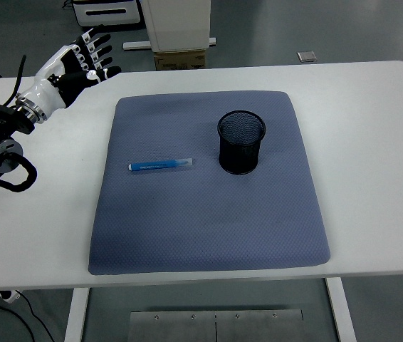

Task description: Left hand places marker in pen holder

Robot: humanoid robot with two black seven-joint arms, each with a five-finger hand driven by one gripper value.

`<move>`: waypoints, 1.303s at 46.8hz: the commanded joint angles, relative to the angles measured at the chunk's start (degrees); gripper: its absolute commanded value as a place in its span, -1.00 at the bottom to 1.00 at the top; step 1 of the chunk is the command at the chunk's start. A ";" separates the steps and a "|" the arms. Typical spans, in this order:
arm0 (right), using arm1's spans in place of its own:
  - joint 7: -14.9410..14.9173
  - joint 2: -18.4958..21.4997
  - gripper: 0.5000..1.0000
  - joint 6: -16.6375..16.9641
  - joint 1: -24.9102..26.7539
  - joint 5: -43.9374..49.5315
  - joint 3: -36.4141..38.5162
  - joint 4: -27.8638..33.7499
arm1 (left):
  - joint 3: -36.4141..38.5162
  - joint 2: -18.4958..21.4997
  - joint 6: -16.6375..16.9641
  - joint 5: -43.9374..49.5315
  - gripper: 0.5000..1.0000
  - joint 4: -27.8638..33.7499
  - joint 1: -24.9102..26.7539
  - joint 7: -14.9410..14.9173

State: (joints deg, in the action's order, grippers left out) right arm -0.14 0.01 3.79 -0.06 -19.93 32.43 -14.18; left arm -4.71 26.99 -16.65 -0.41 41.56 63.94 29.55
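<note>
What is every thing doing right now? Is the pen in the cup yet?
Marker: lying flat on the blue mat, not in the cup yet, nothing touching it.
Pen holder: standing upright on the mat, looks empty.
Blue mat: spread flat on the white table.
Left hand: up over the table's far left corner, fingers spread, holding nothing.
Right hand: not in the picture.

Setting: lab or workshop | Evidence: grey sealed floor; white equipment base; white table; cabling.
</note>
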 commanded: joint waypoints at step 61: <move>-0.03 -0.01 1.00 -0.01 0.06 0.06 0.00 0.03 | 21.41 -7.31 -4.01 -54.51 1.00 3.27 12.17 -4.77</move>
State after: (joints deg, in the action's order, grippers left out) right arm -0.17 0.00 3.78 -0.05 -19.93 32.43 -14.15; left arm 16.71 19.68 -20.75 -53.71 44.84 76.09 24.78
